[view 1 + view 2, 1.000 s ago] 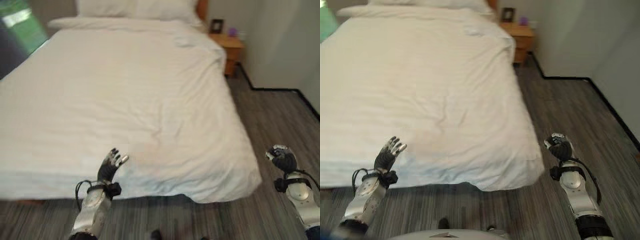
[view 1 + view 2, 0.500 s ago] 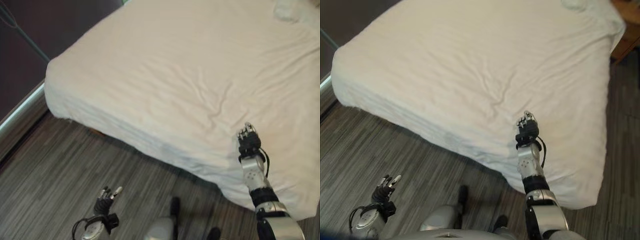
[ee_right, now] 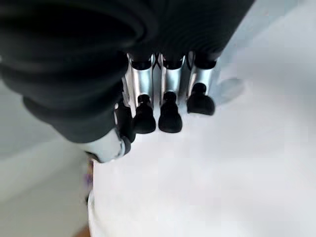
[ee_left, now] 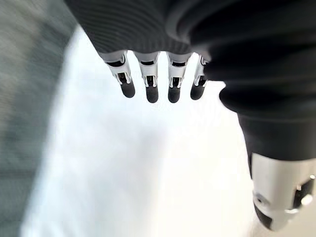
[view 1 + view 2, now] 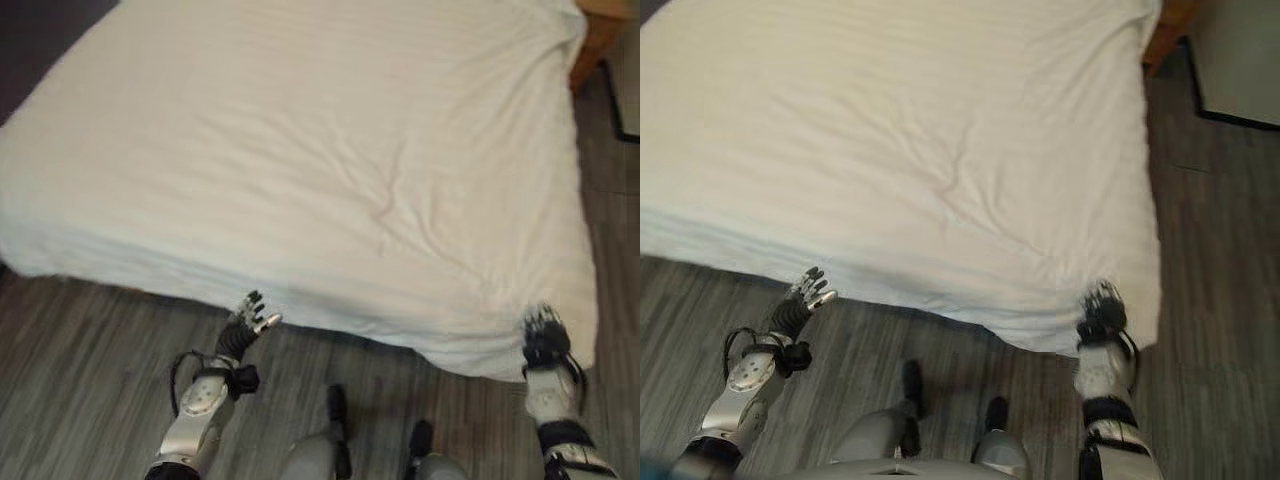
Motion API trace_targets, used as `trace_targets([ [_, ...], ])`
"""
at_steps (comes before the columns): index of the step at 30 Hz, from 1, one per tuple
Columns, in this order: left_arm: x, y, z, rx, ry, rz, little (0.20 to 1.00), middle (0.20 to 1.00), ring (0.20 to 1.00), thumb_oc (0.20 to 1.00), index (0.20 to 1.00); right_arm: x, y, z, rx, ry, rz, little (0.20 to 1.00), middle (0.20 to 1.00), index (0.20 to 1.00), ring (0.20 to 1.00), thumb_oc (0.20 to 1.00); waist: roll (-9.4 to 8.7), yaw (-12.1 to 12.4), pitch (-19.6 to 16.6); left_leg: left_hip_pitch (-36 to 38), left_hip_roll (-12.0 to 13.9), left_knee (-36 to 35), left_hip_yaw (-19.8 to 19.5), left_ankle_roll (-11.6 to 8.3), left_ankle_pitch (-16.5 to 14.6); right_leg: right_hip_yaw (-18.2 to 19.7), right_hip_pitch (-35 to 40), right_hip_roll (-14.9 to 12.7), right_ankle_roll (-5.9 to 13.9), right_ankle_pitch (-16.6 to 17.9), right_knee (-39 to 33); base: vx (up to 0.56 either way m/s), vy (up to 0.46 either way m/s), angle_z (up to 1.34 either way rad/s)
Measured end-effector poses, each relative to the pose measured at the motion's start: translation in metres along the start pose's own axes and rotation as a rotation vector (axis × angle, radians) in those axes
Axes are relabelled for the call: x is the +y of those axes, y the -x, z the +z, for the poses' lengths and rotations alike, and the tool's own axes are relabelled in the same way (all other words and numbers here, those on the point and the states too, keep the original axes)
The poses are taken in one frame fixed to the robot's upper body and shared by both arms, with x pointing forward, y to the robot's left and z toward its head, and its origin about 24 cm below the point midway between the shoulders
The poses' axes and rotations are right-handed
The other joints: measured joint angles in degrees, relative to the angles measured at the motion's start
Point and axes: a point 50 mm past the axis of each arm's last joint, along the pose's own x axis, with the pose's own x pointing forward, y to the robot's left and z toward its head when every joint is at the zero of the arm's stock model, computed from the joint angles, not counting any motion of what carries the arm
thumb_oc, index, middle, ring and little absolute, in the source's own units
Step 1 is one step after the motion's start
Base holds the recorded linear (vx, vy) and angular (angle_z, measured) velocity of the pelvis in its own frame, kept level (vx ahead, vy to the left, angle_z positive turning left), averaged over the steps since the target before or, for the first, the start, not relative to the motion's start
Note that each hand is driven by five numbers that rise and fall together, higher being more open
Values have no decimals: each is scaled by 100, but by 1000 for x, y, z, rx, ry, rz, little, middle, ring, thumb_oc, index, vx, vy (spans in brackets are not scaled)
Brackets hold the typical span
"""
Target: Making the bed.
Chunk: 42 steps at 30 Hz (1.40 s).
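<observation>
The bed [image 5: 300, 150] is seen spread with a white duvet [image 5: 330, 200], its foot edge running from 9 to 4 o'clock and overhanging the wood floor [image 5: 80, 380]. Open floor is seen along that edge and at 3 o'clock. The left hand [image 5: 243, 330] is held at 6 o'clock just short of the edge, fingers [image 4: 150, 89] straight, nothing grasped. The right hand [image 5: 544, 338] is raised at the 4 o'clock corner against the duvet; fingers [image 3: 168, 116] bent, grasp cannot be told.

Floor [image 5: 90, 350]: grey-brown wood-grain planks. Wooden nightstand [image 5: 598, 30] at far right corner. Pale wall [image 5: 1240, 55], dark skirting.
</observation>
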Motion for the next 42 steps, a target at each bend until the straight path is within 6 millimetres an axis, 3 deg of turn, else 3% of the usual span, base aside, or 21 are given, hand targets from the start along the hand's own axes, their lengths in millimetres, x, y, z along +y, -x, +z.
trace_targets([
  [2, -5, -5, 8, -40, 1, -12, 1000, 1000, 1000, 1000, 1000, -45, 11, 0, 30, 48, -153, 266, 266, 266, 266, 266, -39, -177, -8, 44, 6, 5, 118, 28, 7, 88, -45, 8, 31, 59, -34, -55, 81, -56],
  [3, -4, -7, 16, -72, -13, -6, 1000, 1000, 1000, 1000, 1000, -66, 18, 0, 50, 102, -221, 856, 856, 856, 856, 856, -72, -290, 5, 125, 46, 5, 309, 90, -33, 114, -52, 49, 33, 176, -79, -96, 115, -135],
  [4, 1, -9, 22, -98, -17, 12, 1000, 1000, 1000, 1000, 1000, -73, 20, 1, 60, 149, -240, 1000, 1000, 1000, 1000, 1000, -84, -383, 29, 249, 274, -27, 630, 75, -102, -85, -181, 111, -31, 360, 25, -117, 182, -157],
  [6, -3, -12, 26, -119, -5, 6, 1000, 1000, 1000, 1000, 1000, -77, 23, 2, 63, 202, -243, 1000, 1000, 1000, 1000, 1000, -86, -411, 34, 414, 340, -40, 892, 27, -222, -572, -223, 103, -133, 396, 76, -162, 188, -135],
  [9, -19, -1, 43, -215, 29, -57, 1000, 1000, 1000, 1000, 1000, -45, 21, -2, 61, 384, -62, 1000, 1000, 1000, 1000, 1000, 80, -222, 136, 789, 674, 17, 1684, 5, -359, -1152, -437, 272, -452, 554, 479, -161, -13, -138],
  [12, -37, 6, 49, -256, 49, -159, 1000, 1000, 1000, 1000, 1000, 14, 29, -6, -10, 577, 236, 1000, 1000, 1000, 1000, 1000, 457, 299, -71, 1131, 1263, 252, 2625, -90, -339, -2355, -349, -472, -420, -231, 2314, -173, -94, -129],
  [14, -34, 11, 47, -238, 14, -174, 1000, 1000, 1000, 1000, 1000, 58, 40, -22, -40, 633, 423, 1000, 1000, 1000, 1000, 1000, 257, 571, -211, 1327, 1294, 438, 2987, -112, -328, -2897, -20, -950, -542, 97, 2160, -137, -131, -125],
  [15, -29, 12, 45, -220, -12, -174, 1000, 1000, 1000, 1000, 1000, 76, 45, -33, -37, 654, 499, 1000, 1000, 1000, 1000, 1000, 179, 587, -271, 1370, 1380, 522, 2979, -93, -317, -2733, 76, -729, -426, 30, 1805, -171, -253, -127],
  [18, -36, 14, 29, -156, -7, -203, 1000, 1000, 1000, 1000, 1000, 107, 65, -47, -93, 871, 699, 1000, 1000, 1000, 1000, 1000, 158, 674, -402, 1136, 2069, 1515, 2938, -253, -417, -2477, 398, -35, -676, 191, 546, -142, -290, -101],
  [20, -56, 13, 19, -121, 9, -269, 1000, 1000, 1000, 1000, 1000, 99, 66, -35, -157, 988, 695, 1000, 1000, 1000, 1000, 1000, 112, 476, -501, 932, 1504, 663, 2675, -507, -577, -1941, 399, 121, -673, 262, 117, -81, -383, -87],
  [21, -62, 12, 19, -129, 9, -273, 1000, 1000, 1000, 1000, 1000, 93, 63, -28, -170, 1028, 678, 1000, 1000, 1000, 1000, 1000, 334, 400, -549, 958, 1425, 554, 2710, -442, -17, -1887, 403, 282, -616, 262, 131, -110, -437, -87],
  [23, -60, 4, 16, -119, -27, -248, 1000, 1000, 1000, 1000, 1000, 88, 66, -26, -182, 1100, 679, 1000, 1000, 1000, 1000, 1000, 247, 187, -507, 1069, 1696, 888, 2742, -494, -4, -1877, 362, 322, -591, 23, 404, -60, -182, -86],
  [25, -38, 9, 11, -104, -70, -128, 1000, 1000, 1000, 1000, 1000, 92, 79, -28, -224, 1162, 754, 1000, 1000, 1000, 1000, 1000, -163, 490, -492, 1020, 1827, 1979, 1063, -642, -195, -1237, 380, 412, -845, 22, 305, -52, -121, -213],
  [27, -36, 12, 6, -88, -48, -96, 1000, 1000, 1000, 1000, 1000, 103, 82, -16, -301, 1193, 792, 1000, 1000, 1000, 1000, 1000, -120, 404, -429, 871, 1516, 1973, -7, -1230, -623, -664, 378, 410, -797, 134, 151, 49, -134, -177],
  [28, -45, 10, 6, -96, -8, -103, 1000, 1000, 1000, 1000, 1000, 106, 77, 1, -367, 1250, 781, 1000, 1000, 1000, 1000, 1000, 98, 355, -250, 851, 1133, 1504, -363, -1044, -491, -283, 368, 403, -768, 193, 116, 68, -77, -136],
  [30, -56, 9, 5, -100, 23, -124, 1000, 1000, 1000, 1000, 1000, 98, 73, 6, -352, 1292, 753, 1000, 1000, 1000, 1000, 1000, 365, 195, -214, 773, 1046, 1435, -162, -732, -305, -89, 450, 510, -654, 182, 22, 124, -84, -78],
  [33, -62, -2, 23, -177, 52, -144, 1000, 1000, 1000, 1000, 1000, 103, 73, -4, -328, 1263, 756, 1000, 1000, 1000, 1000, 1000, 132, 291, 25, -111, 772, 2330, -573, -921, -522, 202, 310, 233, -705, 205, -144, 244, -45, -24],
  [35, -66, -1, 18, -157, 96, -136, 1000, 1000, 1000, 1000, 1000, 118, 71, -1, -379, 1264, 777, 1000, 1000, 1000, 1000, 1000, 277, 356, 141, -343, 420, 1218, -626, -716, -350, 350, 181, 210, -681, 242, -152, 425, 11, -42],
  [39, -76, -2, 13, -133, 165, -128, 1000, 1000, 1000, 1000, 1000, 123, 69, 2, -403, 1285, 773, 1000, 1000, 1000, 1000, 1000, 667, 392, 199, -423, 452, 292, -211, -429, -109, 333, 469, 432, -349, -24, -163, 421, 33, -19],
  [40, -78, -2, 14, -133, 170, -132, 1000, 1000, 1000, 1000, 1000, 118, 70, 1, -392, 1288, 763, 1000, 1000, 1000, 1000, 1000, 578, 376, 220, -309, 430, 435, -135, -403, 16, 374, 586, 375, -292, -131, -170, 523, 45, -4],
  [42, -81, -2, 13, -128, 166, -142, 1000, 1000, 1000, 1000, 1000, 110, 84, -6, -388, 1295, 786, 1000, 1000, 1000, 1000, 1000, 99, 335, 60, -119, 97, 985, 226, 1, -472, 390, 743, -176, -196, -921, 560, 392, 120, -27],
])
